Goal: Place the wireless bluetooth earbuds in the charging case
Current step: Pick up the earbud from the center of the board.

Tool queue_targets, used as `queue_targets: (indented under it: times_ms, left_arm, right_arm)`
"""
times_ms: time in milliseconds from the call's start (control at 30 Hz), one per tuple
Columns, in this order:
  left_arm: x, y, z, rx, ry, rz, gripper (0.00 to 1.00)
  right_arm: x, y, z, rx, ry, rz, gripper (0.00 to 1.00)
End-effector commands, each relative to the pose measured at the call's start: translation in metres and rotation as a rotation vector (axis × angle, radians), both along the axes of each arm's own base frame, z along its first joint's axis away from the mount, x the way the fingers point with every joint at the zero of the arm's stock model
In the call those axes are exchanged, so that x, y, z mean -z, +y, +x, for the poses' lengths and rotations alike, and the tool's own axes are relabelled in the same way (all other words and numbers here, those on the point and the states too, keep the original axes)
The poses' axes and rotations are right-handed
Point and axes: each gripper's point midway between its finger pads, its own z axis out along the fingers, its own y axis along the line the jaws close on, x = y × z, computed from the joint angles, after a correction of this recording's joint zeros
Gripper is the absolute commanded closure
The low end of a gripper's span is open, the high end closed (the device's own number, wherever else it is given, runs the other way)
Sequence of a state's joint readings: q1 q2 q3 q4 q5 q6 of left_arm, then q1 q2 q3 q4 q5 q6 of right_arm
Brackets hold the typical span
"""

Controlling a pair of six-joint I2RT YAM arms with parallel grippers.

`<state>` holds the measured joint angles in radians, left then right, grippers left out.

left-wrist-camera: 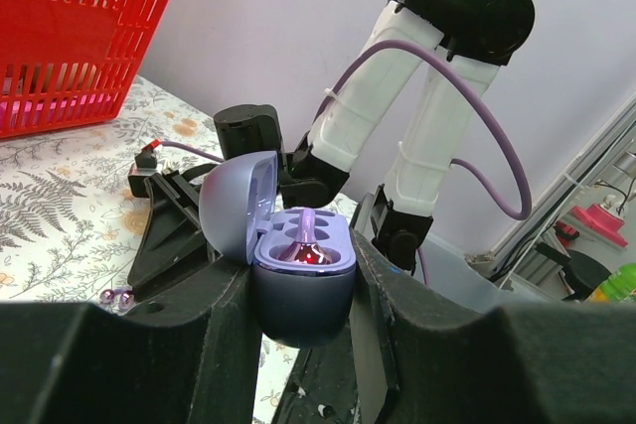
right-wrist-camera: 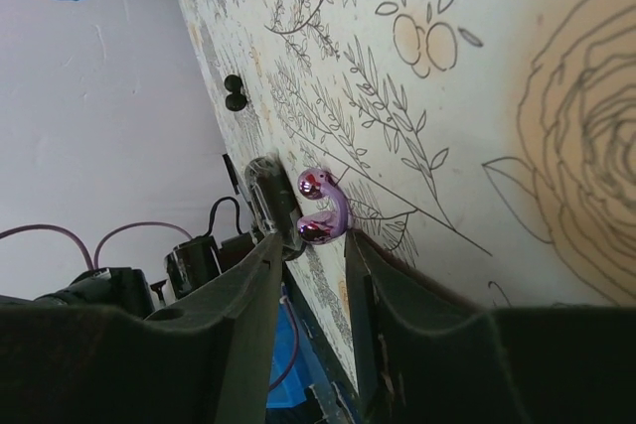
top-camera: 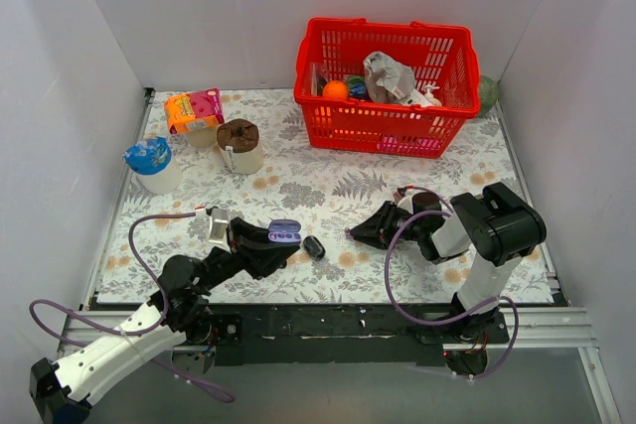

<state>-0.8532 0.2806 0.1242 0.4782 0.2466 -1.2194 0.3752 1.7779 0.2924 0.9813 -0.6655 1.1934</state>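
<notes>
My left claw [left-wrist-camera: 304,285] clamps the open charging case [left-wrist-camera: 298,303], one earbud [left-wrist-camera: 303,245] inside; my right claw's [right-wrist-camera: 313,240] tips flank another earbud [right-wrist-camera: 323,208], grip unclear

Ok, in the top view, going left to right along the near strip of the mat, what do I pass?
charging case, held in the left fingers → small black piece lying on the mat → right fingers
</notes>
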Motion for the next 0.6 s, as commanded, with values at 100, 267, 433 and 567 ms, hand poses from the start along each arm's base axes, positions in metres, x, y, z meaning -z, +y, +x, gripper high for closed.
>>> queue_targets:
  times_ms: [100,267,433,567]
  left_arm:
    - [-0.0095,0.0014,0.0004,-0.010,-0.029,-0.008,1.00]
    - [-0.0083,0.0011,-0.0002,-0.007,-0.030,-0.007,1.00]
    - [-0.0079,0.0017,-0.0003,-0.009,-0.031,-0.007,1.00]
    - [-0.0082,0.0023,-0.0008,-0.009,-0.035,-0.010,1.00]
  right_arm:
    - [0.0447,-0.0164,-0.0056,0.071,0.128,-0.162,0.61]
    - [0.0466,-0.0162,-0.0012,0.067,0.132,-0.181,0.64]
    - [0.0508,-0.0171,-0.0018,0.051,0.141,-0.209,0.66]
    - [0.0523,-0.0181,-0.0038,0.034,0.138,-0.225,0.71]
